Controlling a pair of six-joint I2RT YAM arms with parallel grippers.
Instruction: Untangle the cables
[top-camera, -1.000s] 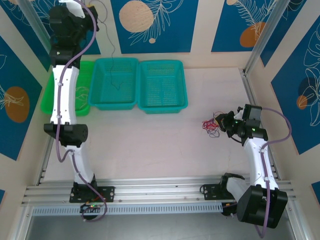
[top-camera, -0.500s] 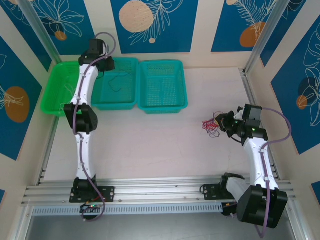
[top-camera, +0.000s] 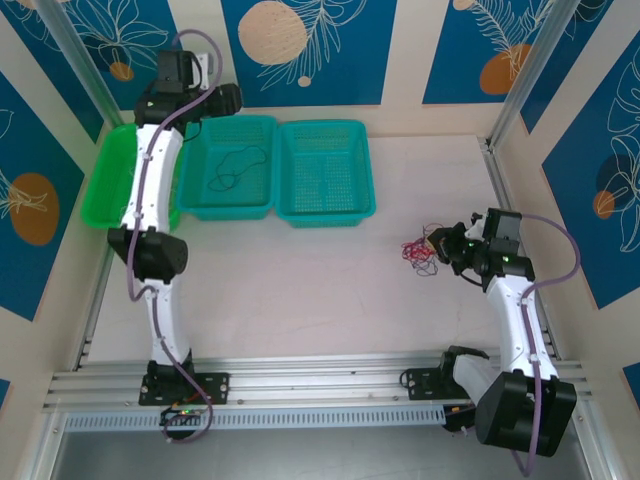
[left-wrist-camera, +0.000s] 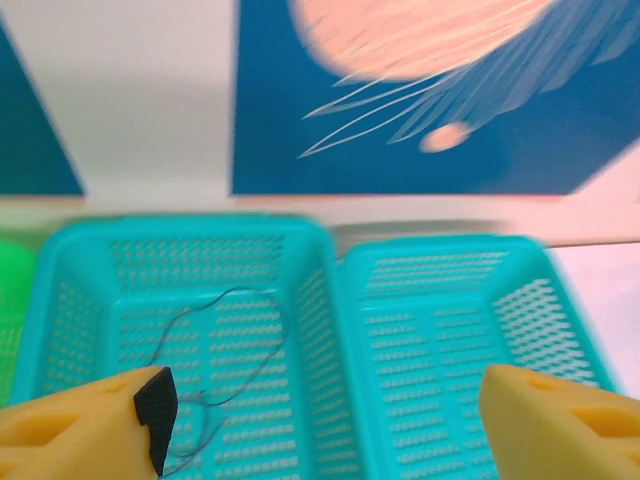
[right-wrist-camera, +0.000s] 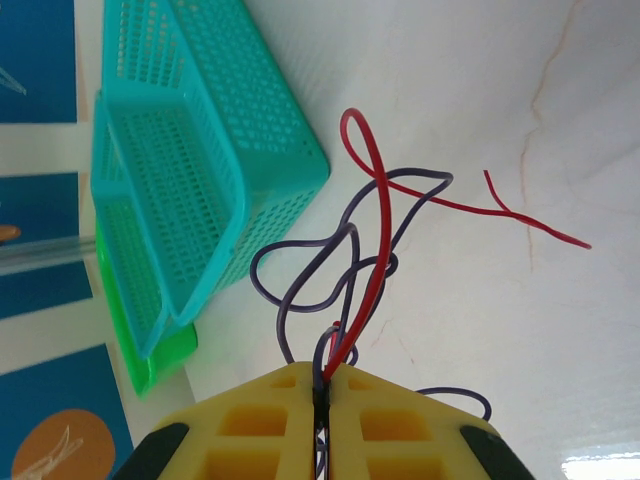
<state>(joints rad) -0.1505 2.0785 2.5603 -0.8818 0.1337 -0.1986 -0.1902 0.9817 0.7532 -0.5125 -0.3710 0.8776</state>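
The left gripper (left-wrist-camera: 320, 432) hangs up by the teal basket (top-camera: 235, 120) in the upper left of the overhead view, fingers spread wide with nothing between them. A thin black wire (left-wrist-camera: 240, 292) lies loose on that basket's floor. At right, the right gripper (right-wrist-camera: 322, 385) is pinched tight on a red wire (right-wrist-camera: 380, 240) and a dark wire (right-wrist-camera: 354, 250), and their tangle (top-camera: 420, 255) hangs above the table (top-camera: 300, 290).

Middle basket (top-camera: 228, 211): one cable (top-camera: 237, 165) lies inside.
Cable tangle (top-camera: 420, 255): held above the tabletop (top-camera: 320, 290), well right of that basket.
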